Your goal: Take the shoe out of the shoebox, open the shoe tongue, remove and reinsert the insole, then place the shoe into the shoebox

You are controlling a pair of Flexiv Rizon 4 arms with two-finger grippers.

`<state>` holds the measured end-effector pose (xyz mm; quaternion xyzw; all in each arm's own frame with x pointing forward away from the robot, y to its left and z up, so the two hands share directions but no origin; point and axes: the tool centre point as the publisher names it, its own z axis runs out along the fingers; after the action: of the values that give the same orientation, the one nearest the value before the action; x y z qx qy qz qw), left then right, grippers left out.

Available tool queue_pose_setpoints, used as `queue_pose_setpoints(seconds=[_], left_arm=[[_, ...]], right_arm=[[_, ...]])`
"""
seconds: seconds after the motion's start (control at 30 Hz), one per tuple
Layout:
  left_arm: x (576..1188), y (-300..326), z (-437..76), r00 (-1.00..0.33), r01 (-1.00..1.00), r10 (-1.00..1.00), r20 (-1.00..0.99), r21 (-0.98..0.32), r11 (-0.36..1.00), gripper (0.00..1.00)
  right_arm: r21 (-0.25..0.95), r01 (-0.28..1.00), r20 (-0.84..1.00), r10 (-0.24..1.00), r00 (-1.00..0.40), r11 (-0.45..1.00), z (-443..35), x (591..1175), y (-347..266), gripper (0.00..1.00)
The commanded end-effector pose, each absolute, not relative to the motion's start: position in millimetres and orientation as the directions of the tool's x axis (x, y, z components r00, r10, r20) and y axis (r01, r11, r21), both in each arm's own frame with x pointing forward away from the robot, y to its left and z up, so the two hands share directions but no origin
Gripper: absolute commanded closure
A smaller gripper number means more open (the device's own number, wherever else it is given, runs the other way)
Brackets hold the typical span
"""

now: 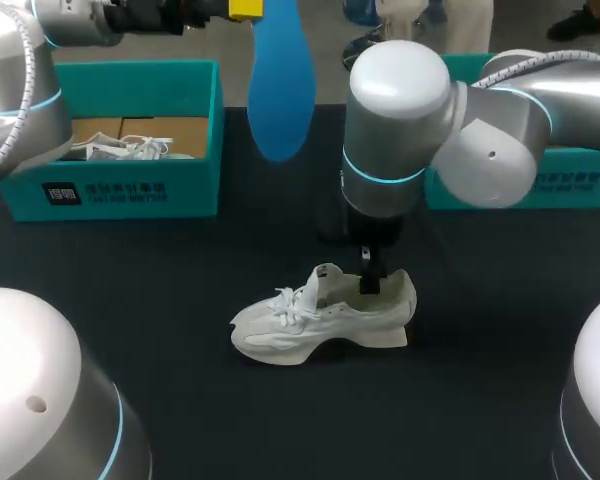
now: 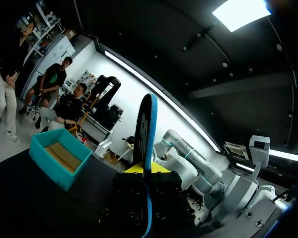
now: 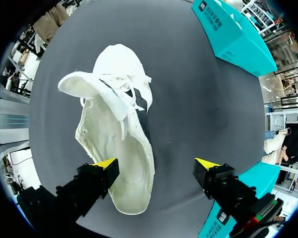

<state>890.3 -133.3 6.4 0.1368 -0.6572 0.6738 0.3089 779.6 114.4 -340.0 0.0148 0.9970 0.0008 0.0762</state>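
Teal shoeboxes [image 1: 130, 190] two, one arm-hidden; left gripper [image 2: 144, 171] pinches the single blue insole [image 1: 280, 85], right gripper [image 3: 156, 166] gapes over one white shoe [image 1: 310, 322].

Left shoebox [image 1: 120, 190] and right shoebox [image 1: 580, 185] stand behind the shoe [image 1: 320, 320] on the table [image 1: 380, 420].

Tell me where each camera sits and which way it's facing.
Head: above and behind, looking down on the table; left arm, right arm and shoe show.
Left wrist: left arm, facing outward along the insole in the left gripper.
Right wrist: right arm, facing down at the shoe; open right gripper shows.
Shared: head and right wrist see the shoe.
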Motion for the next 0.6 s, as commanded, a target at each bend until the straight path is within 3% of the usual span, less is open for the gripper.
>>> queue_pose_setpoints(seconds=[0.03,0.23,0.27,0.33,0.6], left_arm=[[890.8,-133.0,6.0,-0.772,-0.596,0.238,0.59,-0.801,0.055,1.0],[890.8,-133.0,6.0,-0.772,-0.596,0.238,0.59,-0.801,0.055,1.0],[890.8,-133.0,6.0,-0.772,-0.596,0.238,0.59,-0.801,0.055,1.0],[890.8,-133.0,6.0,-0.772,-0.596,0.238,0.59,-0.801,0.055,1.0],[890.8,-133.0,6.0,-0.772,-0.596,0.238,0.59,-0.801,0.055,1.0]], right_arm=[[-0.007,0.033,-0.139,0.032,-0.99,0.999,-357.6,783.7,122.4,0.0],[-0.01,0.038,-0.106,0.037,-0.994,0.999,-371.7,783.6,118.0,0.0],[-0.008,0.036,-0.102,0.035,-0.994,0.999,-372.3,783.6,117.7,0.1],[0.004,0.021,-0.091,0.021,-0.996,1.0,-374.3,783.0,116.0,1.0],[0.033,0.015,-0.077,0.017,-0.997,0.999,-380.9,779.6,111.2,1.0]])
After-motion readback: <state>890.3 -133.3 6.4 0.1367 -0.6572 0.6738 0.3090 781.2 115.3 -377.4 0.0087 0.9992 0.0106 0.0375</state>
